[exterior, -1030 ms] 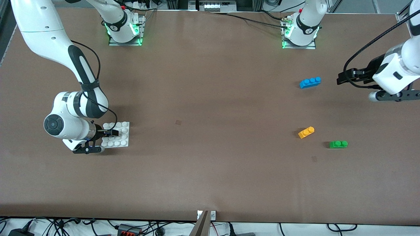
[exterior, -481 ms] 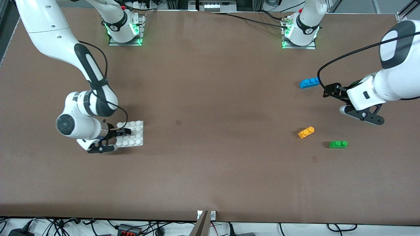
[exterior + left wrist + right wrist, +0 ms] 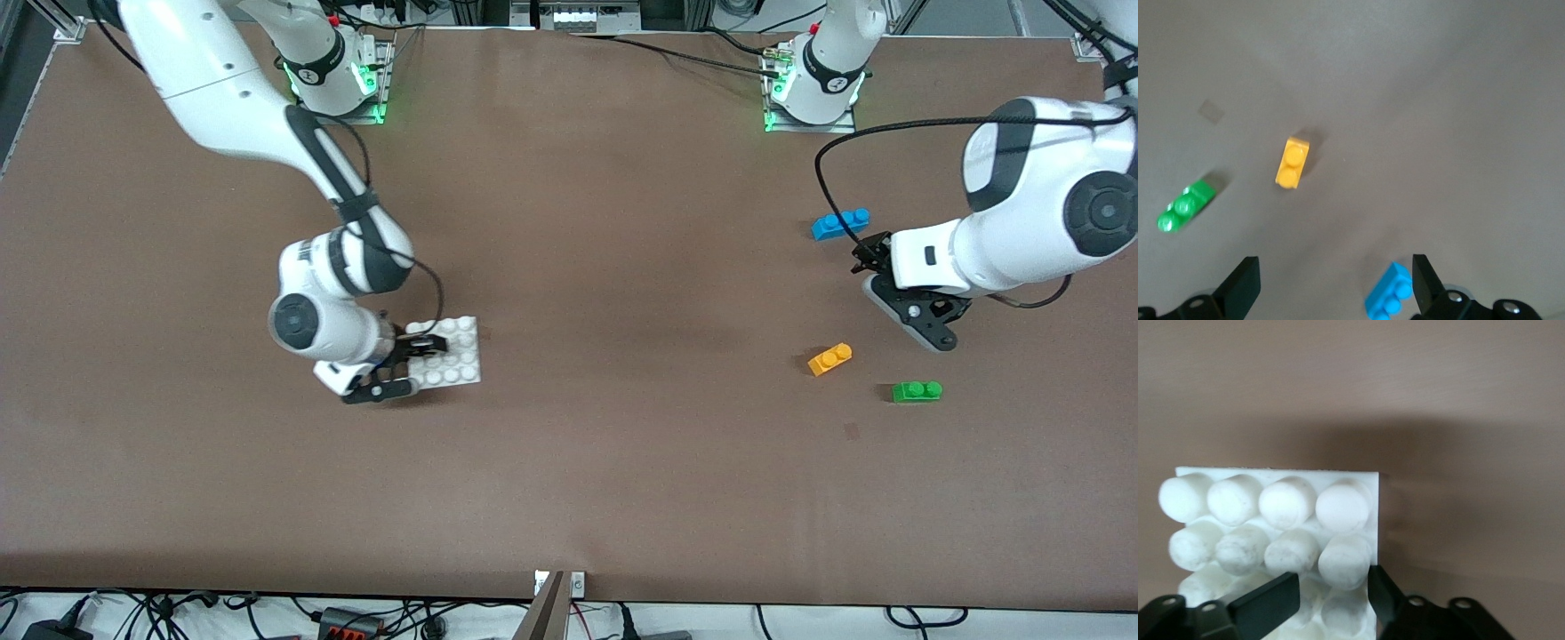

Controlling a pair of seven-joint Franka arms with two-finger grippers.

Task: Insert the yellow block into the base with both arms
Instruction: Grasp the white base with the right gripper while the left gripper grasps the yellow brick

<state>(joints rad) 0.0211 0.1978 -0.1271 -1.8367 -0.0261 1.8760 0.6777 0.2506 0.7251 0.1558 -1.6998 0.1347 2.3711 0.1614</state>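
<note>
Brown covering lies over the whole desk (image 3: 569, 462), and both arm bases stand along its edge farthest from the front camera.

Toward the right arm's end of the desk, the right pincer (image 3: 425, 346) is closed on the base (image 3: 458, 351). The base is the white square plate with round studs. In the right wrist view the two black fingers (image 3: 1265, 607) press one row of studs at the edge of the base (image 3: 1278, 520) between them, and the rest of the plate reaches out past the fingertips. A dark shadow lies on the desk under the plate, so it seems to be lifted a little, but I cannot say this for sure.

Well apart from it, toward the left arm's end, the yellow block (image 3: 829, 359) lies alone on the desk with its two studs up. The green brick (image 3: 917, 391) lies near it, a little nearer to the front camera. The blue brick (image 3: 840, 223) lies farther from the front camera than both.

The left pincer (image 3: 869, 255) hangs over the desk just beside the blue brick, with its fingers spread wide and nothing between them. In the left wrist view the yellow block (image 3: 1292, 163) lies ahead of the open left pincer (image 3: 1335, 283), clearly apart from both fingertips, while the blue brick (image 3: 1390, 300) is close to one finger and the green brick (image 3: 1185, 207) lies off to one side.
</note>
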